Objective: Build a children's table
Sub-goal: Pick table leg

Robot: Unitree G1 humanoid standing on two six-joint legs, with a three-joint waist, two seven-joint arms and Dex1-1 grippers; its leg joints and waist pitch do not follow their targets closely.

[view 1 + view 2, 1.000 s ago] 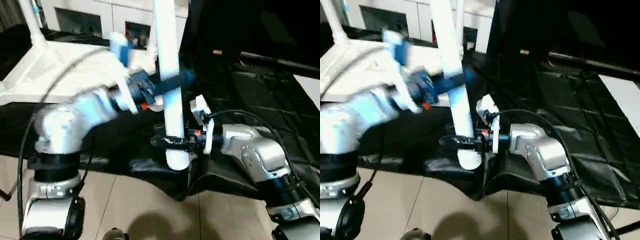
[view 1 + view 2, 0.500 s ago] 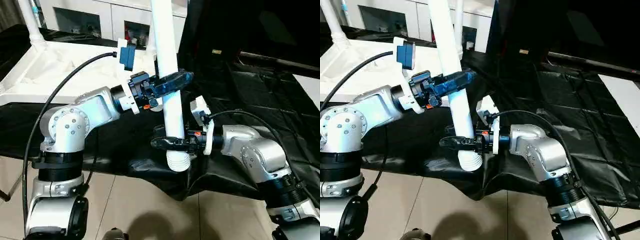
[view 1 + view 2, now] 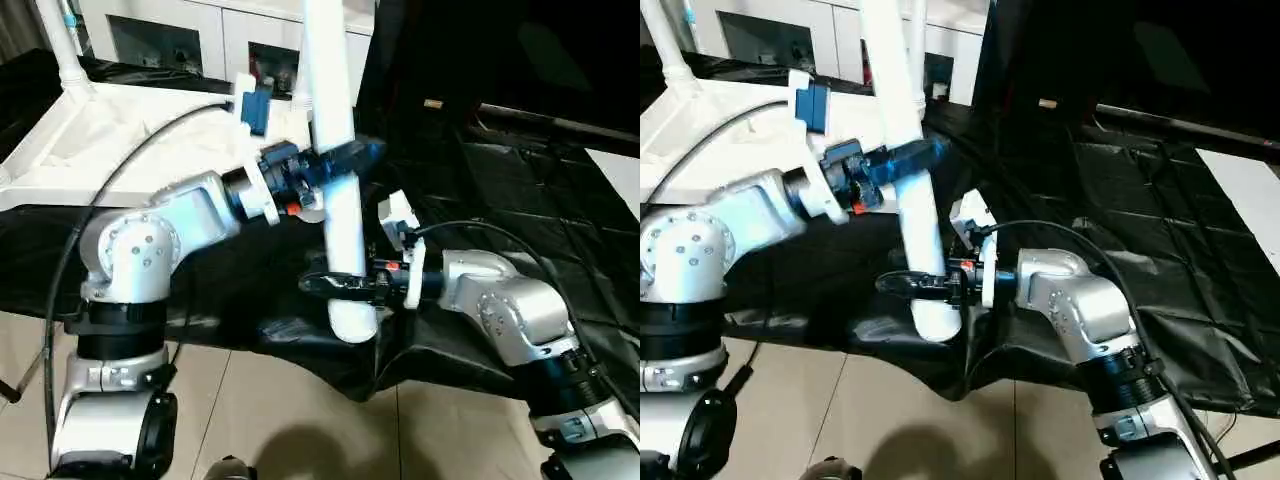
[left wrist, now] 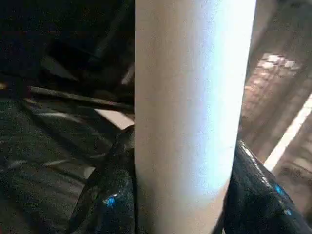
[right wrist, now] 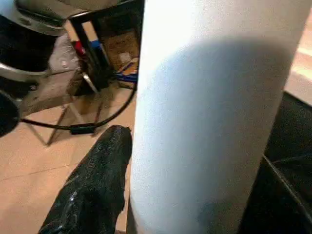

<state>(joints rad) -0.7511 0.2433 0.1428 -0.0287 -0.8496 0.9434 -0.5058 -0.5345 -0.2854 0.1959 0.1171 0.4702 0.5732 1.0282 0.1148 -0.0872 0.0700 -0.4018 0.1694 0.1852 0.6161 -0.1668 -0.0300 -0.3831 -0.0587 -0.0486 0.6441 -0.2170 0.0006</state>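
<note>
One white table leg stands nearly upright in front of me, its ribbed thick end lowest. My left gripper is shut on its middle; in the left wrist view both black fingers press against its sides. My right gripper reaches around the leg just above the thick end. The white tabletop lies underside up at the left on the black sheet. Another leg stands in its far corner socket.
A black sheet covers the ground to the right and under the tabletop. The white cabinet with glass doors stands at the back. Beige floor tiles lie close in front, between my arms.
My left arm has swung in and its gripper has shut on the leg's middle. The leg has tipped slightly. The right gripper stays at the leg's lower part.
</note>
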